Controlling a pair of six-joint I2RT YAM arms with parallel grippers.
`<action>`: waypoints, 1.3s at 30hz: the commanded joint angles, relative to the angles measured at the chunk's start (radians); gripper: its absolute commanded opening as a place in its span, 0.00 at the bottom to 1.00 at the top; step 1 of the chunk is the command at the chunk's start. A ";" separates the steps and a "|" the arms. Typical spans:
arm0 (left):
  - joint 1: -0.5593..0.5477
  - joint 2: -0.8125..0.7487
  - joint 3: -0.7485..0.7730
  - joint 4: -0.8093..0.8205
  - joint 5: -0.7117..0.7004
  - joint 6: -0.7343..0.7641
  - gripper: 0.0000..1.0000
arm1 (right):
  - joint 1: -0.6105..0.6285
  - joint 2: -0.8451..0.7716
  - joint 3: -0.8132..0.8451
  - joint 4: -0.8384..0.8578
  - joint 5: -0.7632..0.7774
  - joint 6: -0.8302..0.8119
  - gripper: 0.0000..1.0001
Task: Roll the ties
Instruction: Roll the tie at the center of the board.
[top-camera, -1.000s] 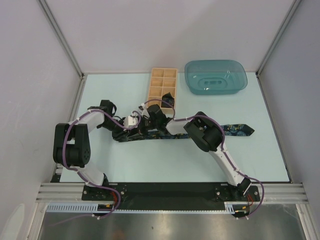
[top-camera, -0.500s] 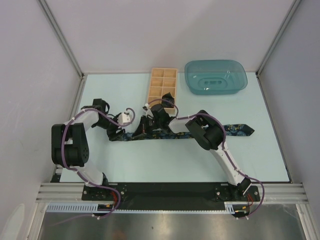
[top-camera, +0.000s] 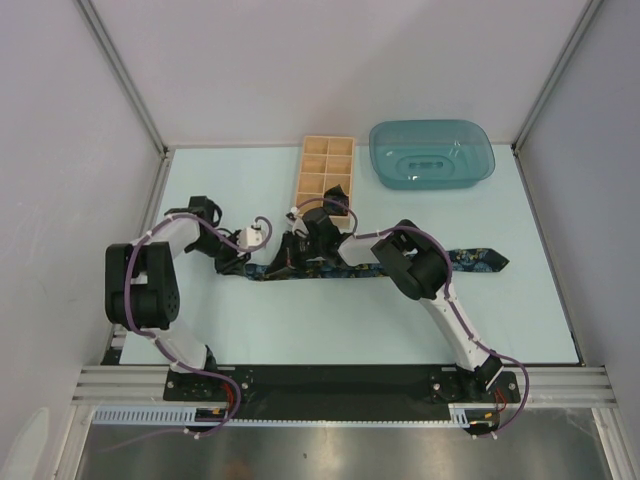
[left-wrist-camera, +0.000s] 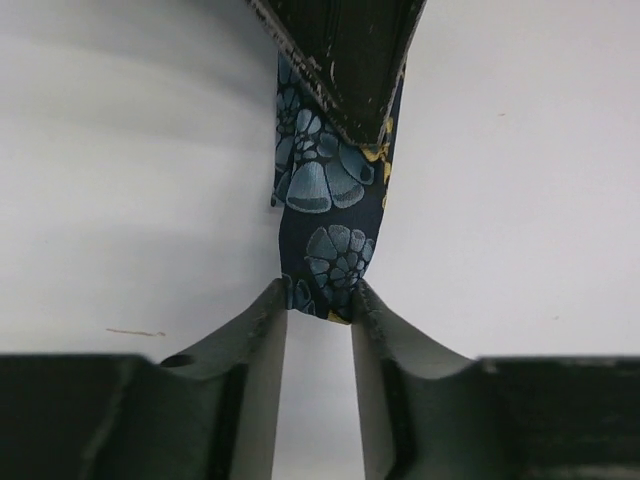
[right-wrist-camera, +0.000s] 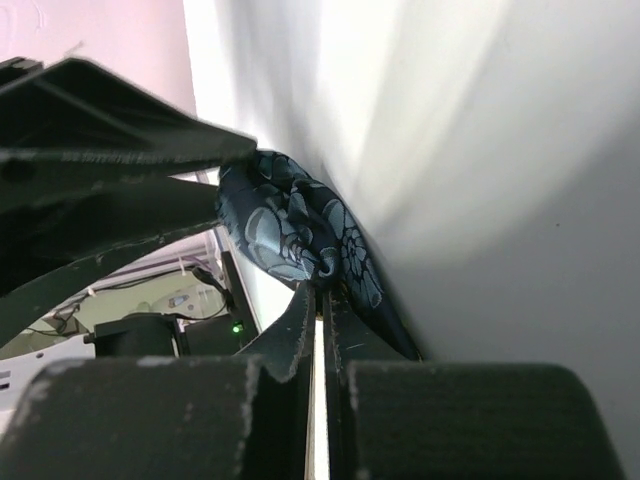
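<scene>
Where the tie (top-camera: 475, 260) lies, right arm (top-camera: 425, 275) crosses — box (top-camera: 325, 170) behind.

A dark navy tie (left-wrist-camera: 325, 240) carries pale blue flowers and yellow flecks. The box (top-camera: 325, 170) is tan, the tray (top-camera: 470, 165) translucent teal.

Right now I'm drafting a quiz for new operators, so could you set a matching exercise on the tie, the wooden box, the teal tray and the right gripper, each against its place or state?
Things:
1. tie
2. wooden box
3. teal tray
4. right gripper

Places or states:
a. shut on the tie
b. far edge of the table, right of the middle
c. stretched left to right across the table
d. far edge, near the middle

Pairs: 1-c, 2-d, 3-b, 4-a
</scene>
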 joint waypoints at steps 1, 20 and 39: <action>-0.028 -0.030 0.067 -0.077 0.097 0.041 0.32 | 0.017 -0.015 -0.003 0.058 -0.028 0.033 0.01; -0.160 0.049 0.129 -0.060 0.062 -0.028 0.32 | -0.077 -0.135 -0.044 -0.089 -0.138 -0.089 0.59; -0.198 0.011 0.037 0.032 0.016 -0.074 0.40 | -0.067 -0.069 -0.011 -0.119 -0.097 -0.124 0.15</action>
